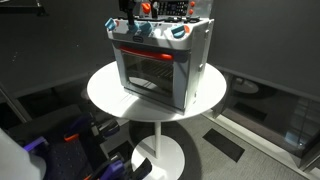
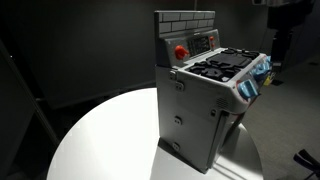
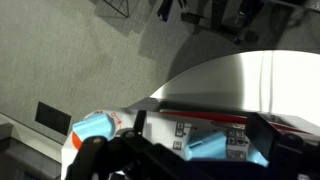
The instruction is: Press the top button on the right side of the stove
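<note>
The stove [image 1: 160,65] is a small grey toy oven with a glass door, a red strip and teal-and-white knobs [image 1: 178,33]. It stands on a round white table [image 1: 105,95]. It also shows from the side in an exterior view [image 2: 195,110], with a brick back panel, a red round button [image 2: 181,52] and black burners [image 2: 222,66]. My gripper [image 2: 283,48] hangs above and in front of the stove's knob edge, apart from it. In the wrist view my gripper [image 3: 197,120] is open, its dark fingers framing the stove's white panel with small square buttons [image 3: 237,135] and a teal knob [image 3: 95,128].
The table stands on a single white pedestal [image 1: 155,150] over a grey carpet floor [image 3: 70,60]. Dark walls surround it. Blue and black equipment [image 1: 60,140] sits low beside the table. Black tripod legs [image 3: 215,15] stand on the floor beyond the table.
</note>
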